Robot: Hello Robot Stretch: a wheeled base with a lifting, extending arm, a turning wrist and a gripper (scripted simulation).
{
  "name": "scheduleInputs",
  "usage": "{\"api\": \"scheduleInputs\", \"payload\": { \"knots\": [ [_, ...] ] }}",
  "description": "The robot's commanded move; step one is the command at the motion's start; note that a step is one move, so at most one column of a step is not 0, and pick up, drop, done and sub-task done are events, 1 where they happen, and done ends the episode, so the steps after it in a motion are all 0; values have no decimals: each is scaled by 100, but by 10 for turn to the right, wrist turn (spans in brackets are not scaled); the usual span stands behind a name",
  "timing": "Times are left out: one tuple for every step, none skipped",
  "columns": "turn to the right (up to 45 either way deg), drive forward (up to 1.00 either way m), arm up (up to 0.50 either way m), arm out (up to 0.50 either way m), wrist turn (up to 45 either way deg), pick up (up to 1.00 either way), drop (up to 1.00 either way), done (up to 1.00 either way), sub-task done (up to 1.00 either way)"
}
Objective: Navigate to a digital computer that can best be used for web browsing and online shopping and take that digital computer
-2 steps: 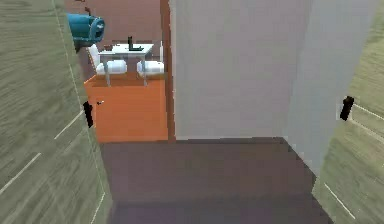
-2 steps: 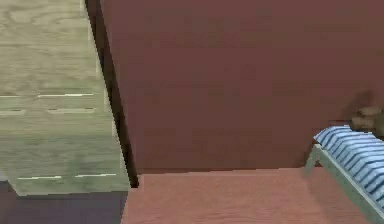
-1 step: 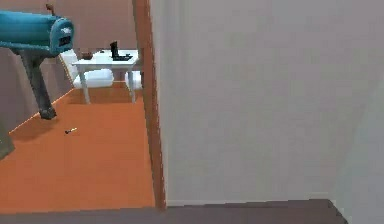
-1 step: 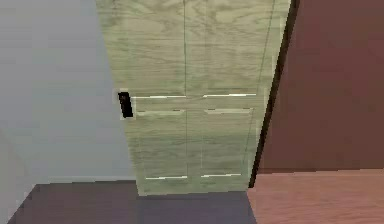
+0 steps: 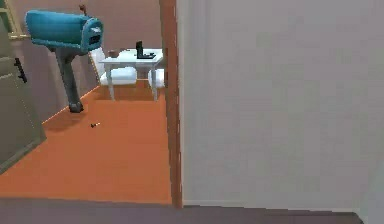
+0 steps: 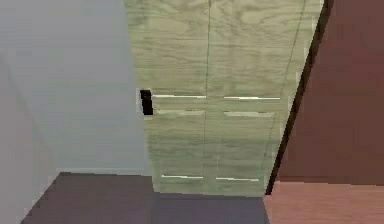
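Through a doorway at the forward view's left, a small white table [image 5: 131,63] stands at the far end of an orange-floored room. On it lies a dark flat object [image 5: 143,54] with a raised part; whether it is a computer cannot be told. White chairs [image 5: 123,81] stand at the table.
A teal mailbox [image 5: 65,29] on a grey post [image 5: 69,82] stands left of the table. A small dark object [image 5: 96,125] lies on the orange floor. A grey wall [image 5: 280,100] fills the forward view's right. A light wooden door [image 6: 215,95] with a dark handle [image 6: 146,101] faces the arm side.
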Motion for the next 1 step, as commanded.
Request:
{"api": "scheduleInputs", "payload": {
  "knots": [
    [0, 50, 0, 0, 0, 0, 0, 0, 0]
  ]
}}
